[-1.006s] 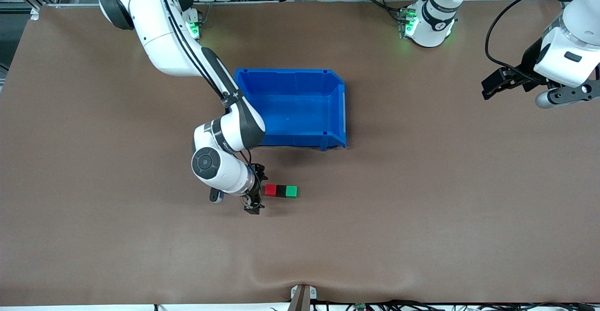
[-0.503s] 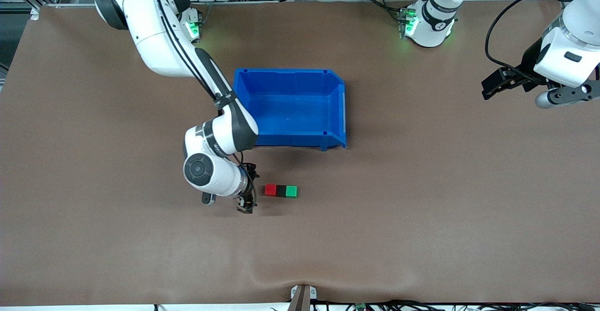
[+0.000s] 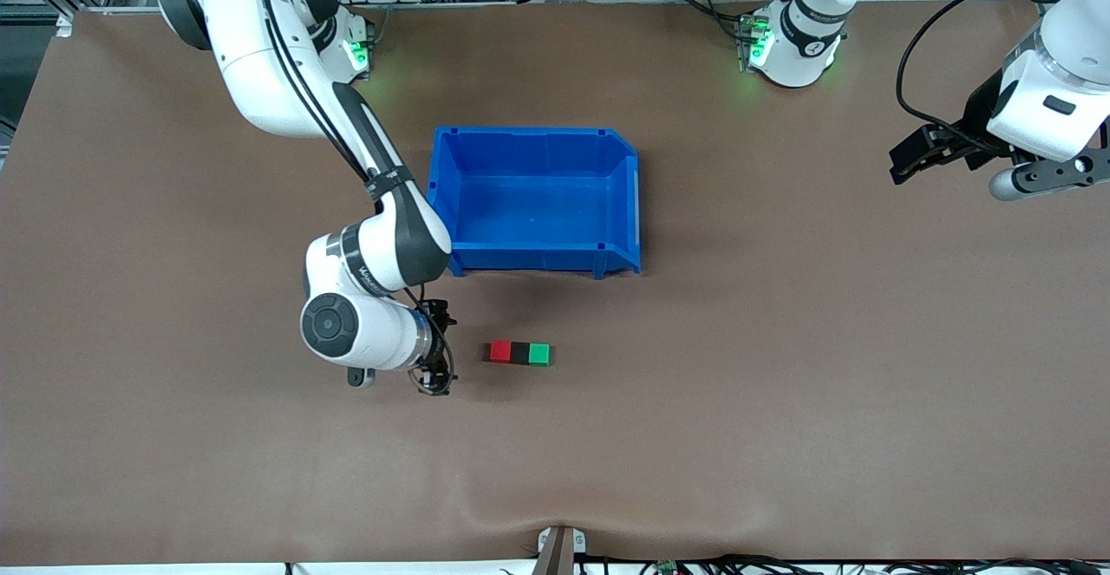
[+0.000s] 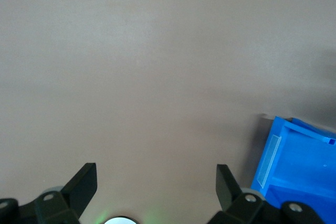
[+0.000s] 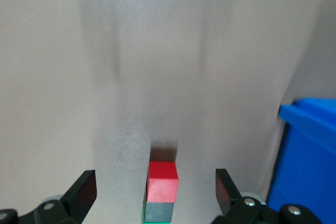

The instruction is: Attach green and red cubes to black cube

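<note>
Right gripper (image 3: 436,349) sat low over bare table with its fingers (image 5: 81,192) spread wide and nothing between them, just beside the cube row toward the right arm's end of the table but not touching it. The red cube (image 3: 500,351), black cube (image 3: 519,352) and green cube (image 3: 539,354) were lined up touching each other, black one in the middle, red on the end closest to that gripper. Whole row was flat on the brown table (image 3: 780,401), nearer the front camera than the blue bin (image 3: 621,152) and clear of it. The right wrist view looked straight down the row, red cube first, black right after it, a sliver of green past that. Left gripper (image 3: 932,154) was waiting way off over the left arm's end of the table, fingers (image 4: 84,182) also wide apart and holding nothing, with just a corner of the bin in its wrist view.
</note>
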### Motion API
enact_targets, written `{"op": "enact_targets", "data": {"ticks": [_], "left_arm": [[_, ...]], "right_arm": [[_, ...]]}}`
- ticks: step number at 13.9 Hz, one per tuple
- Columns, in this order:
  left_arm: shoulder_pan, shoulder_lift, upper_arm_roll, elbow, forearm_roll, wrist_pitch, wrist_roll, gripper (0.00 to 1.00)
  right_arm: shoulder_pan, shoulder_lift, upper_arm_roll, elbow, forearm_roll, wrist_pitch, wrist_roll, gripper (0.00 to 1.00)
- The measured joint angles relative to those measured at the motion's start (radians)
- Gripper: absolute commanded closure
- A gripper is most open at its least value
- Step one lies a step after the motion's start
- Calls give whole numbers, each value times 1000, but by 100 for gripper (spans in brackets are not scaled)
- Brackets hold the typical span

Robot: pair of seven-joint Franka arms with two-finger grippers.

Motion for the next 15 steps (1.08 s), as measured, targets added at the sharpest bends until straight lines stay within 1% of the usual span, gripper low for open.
{"op": "enact_targets", "data": {"ticks": [6,15], "left_arm": [[0,0,0,0,-2,1,0,0],[0,0,0,0,-2,1,0,0]], "right_arm": [[-49,-39,0,2,-16,-98,-122,0],[-91,-80,-1,5,-18,-165,-309,0]]}}
